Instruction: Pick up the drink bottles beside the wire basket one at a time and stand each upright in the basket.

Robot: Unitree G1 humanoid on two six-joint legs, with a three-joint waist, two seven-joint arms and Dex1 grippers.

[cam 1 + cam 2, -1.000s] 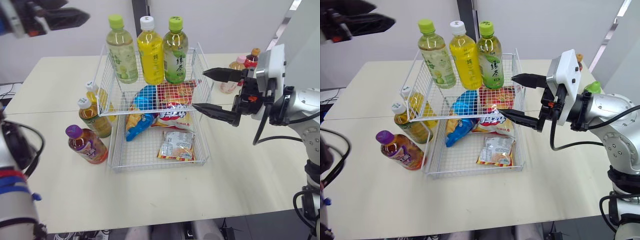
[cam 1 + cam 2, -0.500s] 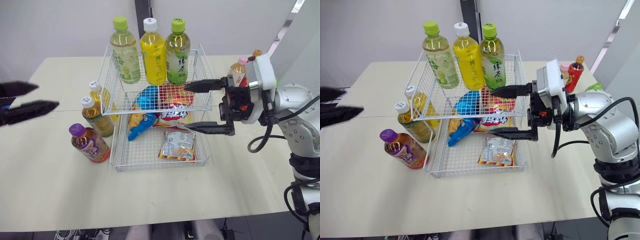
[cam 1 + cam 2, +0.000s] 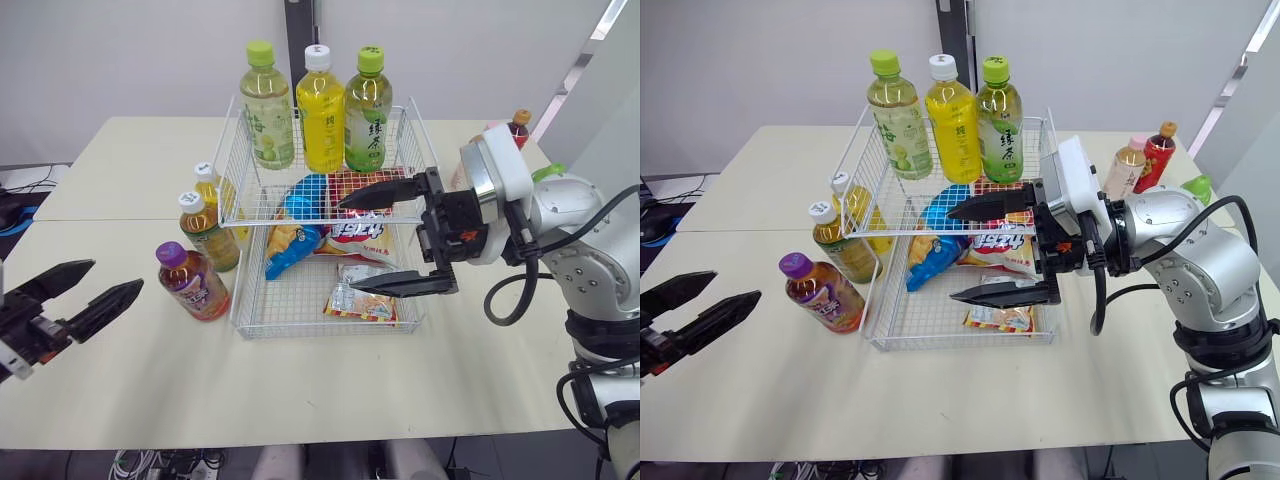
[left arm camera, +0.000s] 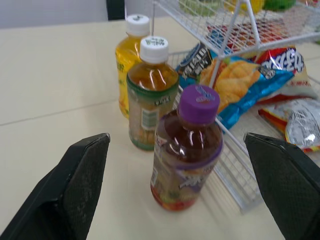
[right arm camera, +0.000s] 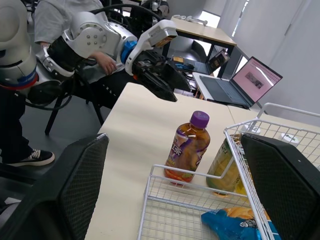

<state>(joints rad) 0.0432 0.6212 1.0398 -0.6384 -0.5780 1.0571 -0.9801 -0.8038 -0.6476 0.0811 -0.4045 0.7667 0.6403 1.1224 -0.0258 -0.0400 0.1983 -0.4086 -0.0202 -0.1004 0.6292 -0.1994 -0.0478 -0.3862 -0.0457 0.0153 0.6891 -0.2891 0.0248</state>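
Three small drink bottles stand close together on the smooth pale bench, just beside the wire basket, at the middle left of the frame. In front is the purple-capped bottle, short and round, full of dark brown drink. Behind it is the white-capped tea bottle, and behind that the small yellow bottle. Three taller clear plastic bottles stand upright in a row on the basket's top shelf of thin white wires, at the top middle: the pale green bottle, the tall yellow bottle and the dark green bottle. Crinkly snack bags lie in the bottom part. At the lower left the left pincer hangs over the bench, its two black pointed fingers spread apart and gripping nothing. From the right side the right pincer reaches over the basket, fingers spread wide, empty too
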